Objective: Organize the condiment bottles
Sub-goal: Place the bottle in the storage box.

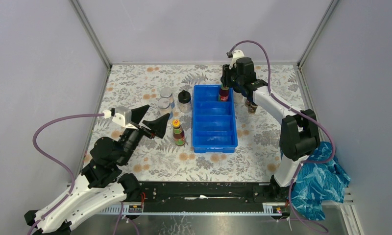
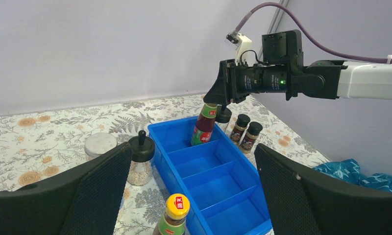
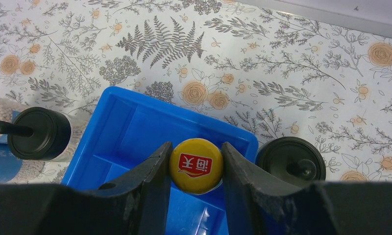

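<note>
One of eight bottles is at the tray; seven wait outside, I judge. From above, the right gripper (image 1: 224, 87) pinches a dark red, yellow-capped bottle (image 1: 224, 94) in the far compartment of the blue plastic tray (image 1: 213, 138). Its twin (image 1: 178, 133), two silver-lidded jars (image 1: 165, 93) and a clear, black-capped bottle (image 1: 184, 101) stand left of it, near the spread, empty left gripper (image 1: 158, 112).

Left wrist view: the held bottle is tilted, three compartments are bare, and two short dark jars (image 2: 241, 126) stand just right of the tray.

Right wrist view: the jaws clamp the yellow cap, not yet released, with another black domed cap (image 3: 291, 160) just outside the rim.

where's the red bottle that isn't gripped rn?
Top view: the free red bottle stands upright just left of the blue tray, at its near end, beside the open left gripper.
</note>
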